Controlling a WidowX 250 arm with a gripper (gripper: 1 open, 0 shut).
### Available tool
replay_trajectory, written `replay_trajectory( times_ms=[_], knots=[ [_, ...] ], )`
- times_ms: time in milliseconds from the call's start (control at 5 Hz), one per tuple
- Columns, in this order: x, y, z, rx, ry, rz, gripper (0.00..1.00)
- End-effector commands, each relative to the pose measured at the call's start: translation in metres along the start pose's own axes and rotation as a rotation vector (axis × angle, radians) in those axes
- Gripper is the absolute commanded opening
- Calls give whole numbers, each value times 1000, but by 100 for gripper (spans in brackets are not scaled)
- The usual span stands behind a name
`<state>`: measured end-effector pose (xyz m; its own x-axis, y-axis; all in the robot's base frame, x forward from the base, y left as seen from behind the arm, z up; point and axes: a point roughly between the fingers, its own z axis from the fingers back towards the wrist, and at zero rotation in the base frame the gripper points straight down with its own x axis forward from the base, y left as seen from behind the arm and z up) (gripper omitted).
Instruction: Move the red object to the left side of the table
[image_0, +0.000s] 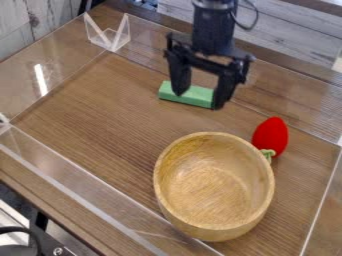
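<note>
Camera view: the hand (209, 88), spread, hangs over the bench (100, 120), partly hiding the green block (187, 93). The red toy (271, 134) lies just beside the bowl (214, 187), near the bench's right side in the picture.

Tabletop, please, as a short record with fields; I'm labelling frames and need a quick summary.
strawberry toy: red with a green leafy end, on the right of the picture, beside the bowl's upper right rim
bowl: round, wooden, lower middle
block: flat, green, partly hidden by the hand
hand: black, open, above the table, holding nothing
table: brown wood grain
task status: toy not yet on the left side
</note>
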<state>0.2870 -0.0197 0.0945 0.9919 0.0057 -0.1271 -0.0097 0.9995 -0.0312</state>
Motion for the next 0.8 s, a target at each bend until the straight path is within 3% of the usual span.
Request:
replay_trajectory(
  times_ms=[0,400,600],
  knots=[
    [8,-18,6,-10,-55,9,100],
    [16,-58,-1,-35,-95,71,100],
    [21,-83,-6,-54,-114,118,0]
  ],
)
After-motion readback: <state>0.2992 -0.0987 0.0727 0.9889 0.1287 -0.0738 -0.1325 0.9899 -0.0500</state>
